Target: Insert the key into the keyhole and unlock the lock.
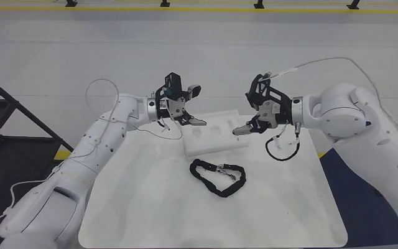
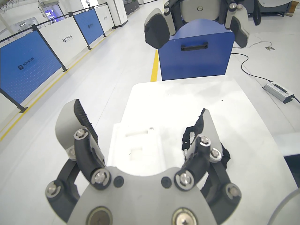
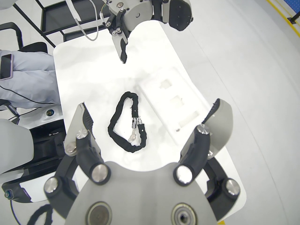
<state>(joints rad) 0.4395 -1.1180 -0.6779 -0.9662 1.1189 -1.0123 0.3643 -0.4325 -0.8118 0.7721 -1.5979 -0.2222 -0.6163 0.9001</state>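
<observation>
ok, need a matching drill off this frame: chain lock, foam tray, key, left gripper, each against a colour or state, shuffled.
1 chain lock
2 foam tray
3 key
4 left gripper

A silver, lying by the chain lock
B open, holding nothing
C black, looped on the table
D white, with square pockets

Pairs: 1-C, 2-D, 3-A, 4-B

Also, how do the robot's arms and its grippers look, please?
Both arms have glossy white rounded shells. The left arm carries a thin white cable, the right arm a looped black cable. The left gripper and the right gripper match: grey metal body, black linkages with silver bolts, two grey fingers with black pads.
</observation>
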